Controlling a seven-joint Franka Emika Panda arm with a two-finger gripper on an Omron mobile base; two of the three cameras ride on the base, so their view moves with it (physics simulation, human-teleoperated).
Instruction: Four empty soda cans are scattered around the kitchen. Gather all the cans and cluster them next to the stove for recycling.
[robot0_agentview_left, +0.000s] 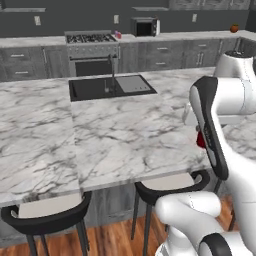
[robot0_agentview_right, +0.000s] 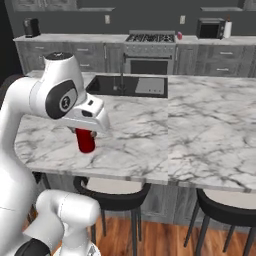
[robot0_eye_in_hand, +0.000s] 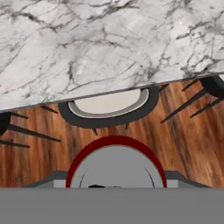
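I judge the red can (robot0_agentview_right: 86, 141) light, thin-walled and slick; grip mid-body, squarely, without crushing. It is a small red cylinder with a silver top (robot0_eye_in_hand: 116, 168). The gripper (robot0_agentview_right: 88, 131) is closed around it, lifted above the marble island (robot0_agentview_right: 200, 130) edge at 9 o'clock in the right base view. The stove (robot0_agentview_right: 150, 45) stands at 12 o'clock, a pink can (robot0_agentview_right: 179, 36) beside it.

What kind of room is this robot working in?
A home-style kitchen, by the look of it: a stove and microwave stand along the back counter, and a marble island with a sink has stools tucked under it.
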